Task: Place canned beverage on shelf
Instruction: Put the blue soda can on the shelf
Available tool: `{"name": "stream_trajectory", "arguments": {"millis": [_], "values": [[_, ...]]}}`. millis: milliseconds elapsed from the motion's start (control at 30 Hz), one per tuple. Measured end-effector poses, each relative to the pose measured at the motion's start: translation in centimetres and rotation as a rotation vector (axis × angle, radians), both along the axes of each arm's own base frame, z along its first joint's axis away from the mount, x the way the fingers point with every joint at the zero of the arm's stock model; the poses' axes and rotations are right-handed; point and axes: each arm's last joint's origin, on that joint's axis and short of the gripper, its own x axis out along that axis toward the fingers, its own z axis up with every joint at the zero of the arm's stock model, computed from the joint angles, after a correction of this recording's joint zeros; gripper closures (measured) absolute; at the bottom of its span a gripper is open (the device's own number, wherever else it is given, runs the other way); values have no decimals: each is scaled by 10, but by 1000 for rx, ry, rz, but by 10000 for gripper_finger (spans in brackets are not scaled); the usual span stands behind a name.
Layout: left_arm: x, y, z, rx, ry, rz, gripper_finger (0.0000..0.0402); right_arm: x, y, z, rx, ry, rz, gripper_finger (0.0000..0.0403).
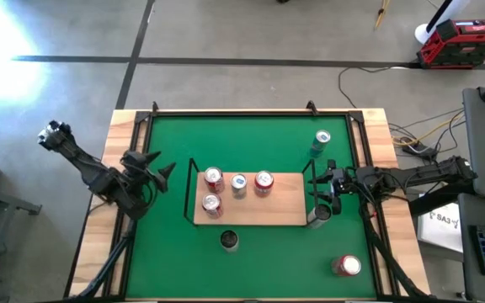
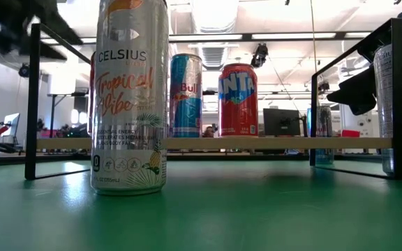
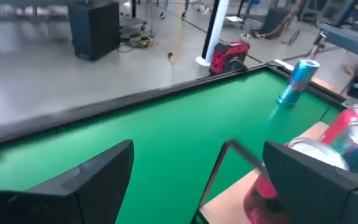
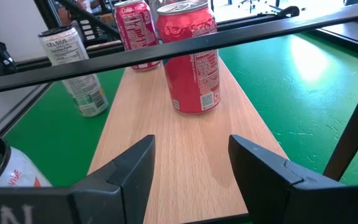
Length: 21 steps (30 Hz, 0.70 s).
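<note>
Right gripper [image 4: 191, 147] sits at the right end of the shelf [image 1: 289, 209], facing along the board. Its fingers are a little apart and nothing lies between them, so it grips nothing. Left gripper [image 3: 197, 149] hangs over the mat [image 1: 251, 135], off the left end of the shelf. Its fingers are spread wide and it is empty too. The green mat covers most of the table inside a black frame. The shelf lies across the middle of the mat, a light wood board with black wire uprights at both ends. Four cans stand on its left two thirds. Three are in a row along the far edge: a red one [image 1: 213, 178], a blue-and-silver one [image 1: 239, 185] and another red one [image 1: 263, 181]. A fourth red can [image 1: 211, 204] stands nearer, in front of the first. The right third of the board is bare. Off the shelf, a silver can [image 1: 318, 216] stands just beside its right end, close by the right gripper. A tall Celsius can [image 2: 129, 97] stands on the mat in front of the shelf. A blue can [image 1: 322, 143] is behind the right end. A red-and-white can [image 1: 346, 266] is well apart, near the mat's front right corner.
</note>
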Motion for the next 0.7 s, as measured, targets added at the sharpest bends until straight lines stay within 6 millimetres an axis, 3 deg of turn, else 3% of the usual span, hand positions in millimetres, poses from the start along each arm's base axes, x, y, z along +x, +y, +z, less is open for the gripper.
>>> {"name": "stream_trajectory", "arguments": {"millis": [267, 433, 600, 700], "values": [[-14, 18, -55, -169, -295, 3, 61, 0, 0, 0, 0, 0, 0, 207], [-11, 22, -55, -16, -336, -68, 61, 0, 0, 0, 0, 0, 0, 207], [-13, 23, -46, 282, -232, -173, 61, 0, 0, 0, 0, 0, 0, 207], [-16, 25, -48, 372, -210, -224, 61, 0, 0, 0, 0, 0, 0, 207]]}}
